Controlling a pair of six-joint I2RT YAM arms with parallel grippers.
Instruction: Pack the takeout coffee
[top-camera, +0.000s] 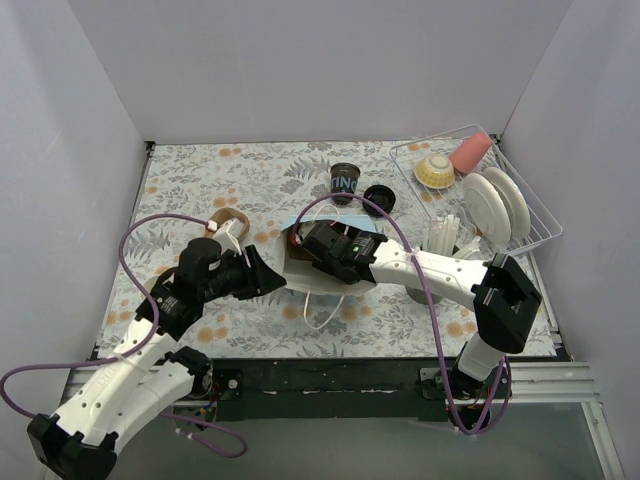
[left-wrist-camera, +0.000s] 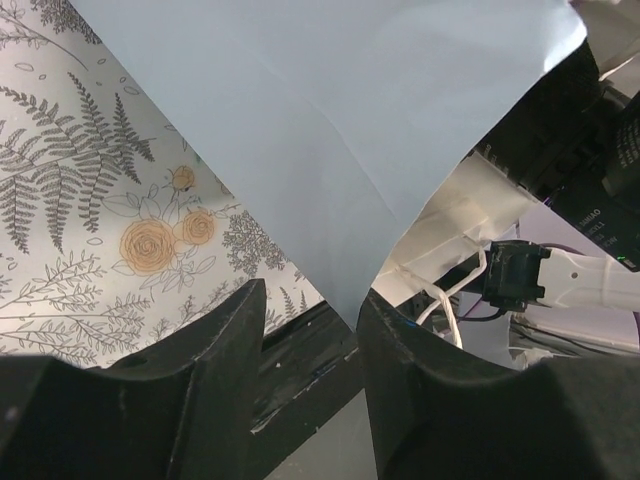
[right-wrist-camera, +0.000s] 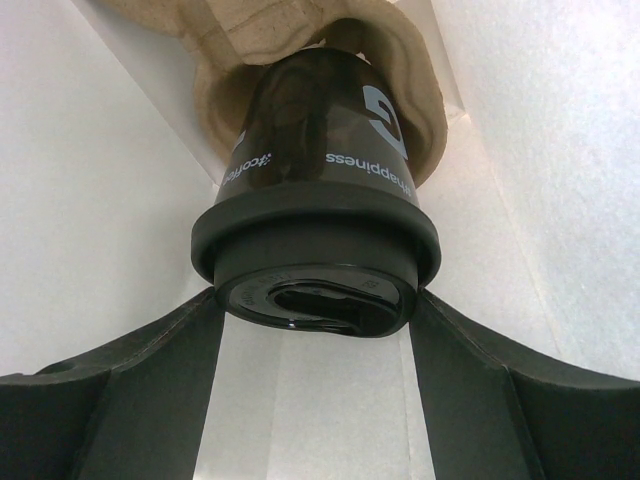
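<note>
Paper cup (right-wrist-camera: 310, 130) with a plastic lid (right-wrist-camera: 315, 250), so I'm guessing it's light, a bit squashy in the wall and slick up top. It sits in the pulp carrier (right-wrist-camera: 240, 40) inside the bag (left-wrist-camera: 330, 120). My right gripper (right-wrist-camera: 318, 300) stands wide, flanking the lid, and I can't tell if it's actually pinching. I'd grab at the stiff rim, not the wall. The left gripper (left-wrist-camera: 312, 310) is parted, with the bag edge loose between its jaws.
</note>
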